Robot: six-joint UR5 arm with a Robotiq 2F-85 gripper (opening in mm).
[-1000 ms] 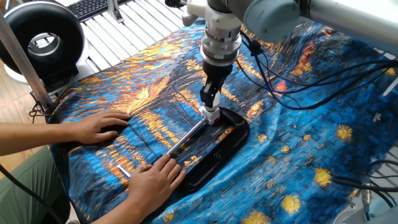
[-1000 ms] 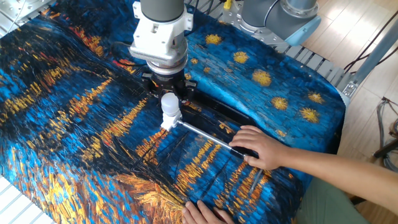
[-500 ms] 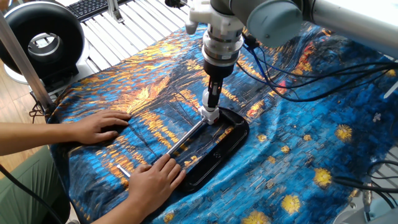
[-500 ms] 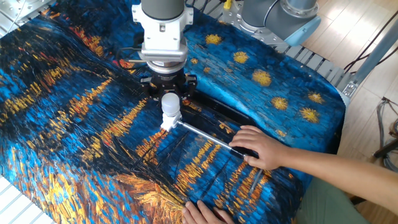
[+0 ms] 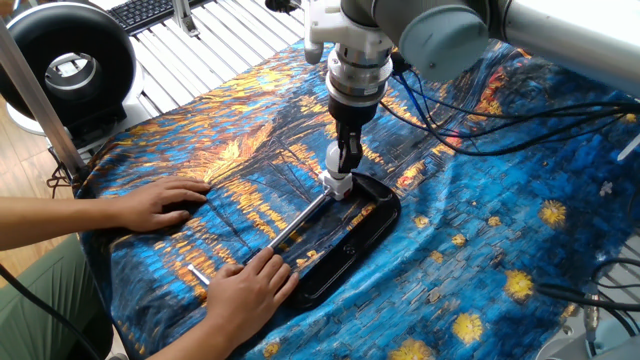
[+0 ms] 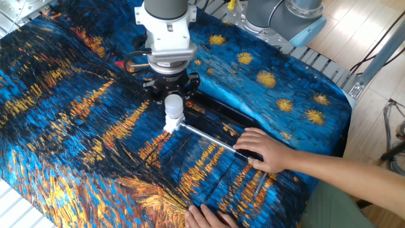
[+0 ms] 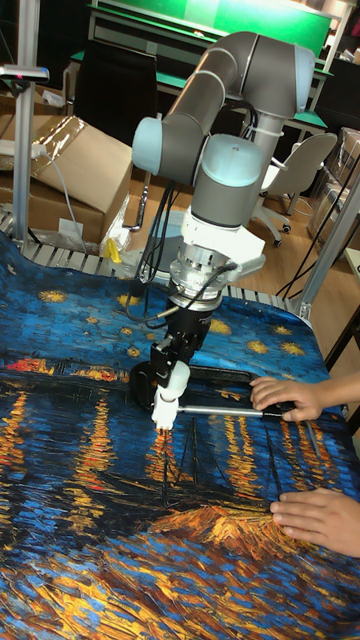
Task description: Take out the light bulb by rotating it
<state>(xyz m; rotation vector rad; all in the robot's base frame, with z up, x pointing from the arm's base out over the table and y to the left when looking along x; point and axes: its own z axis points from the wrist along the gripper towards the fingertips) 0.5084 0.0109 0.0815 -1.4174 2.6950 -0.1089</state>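
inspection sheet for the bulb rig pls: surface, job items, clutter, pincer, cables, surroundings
Surface: table under a blue and orange painted cloth, creased.
Job's things: light bulb upright in the white socket; metal rod runs from the socket to a person's hand holding it down; black tray beneath.
Clutter: small metal piece on the cloth near the hand on the rod.
Pincer: pincer points straight down with its fingers around the bulb; contact too small to confirm.
Cables: black cables trail across the cloth behind the arm.
Surroundings: black ring fan, keyboard, cardboard box, chairs.
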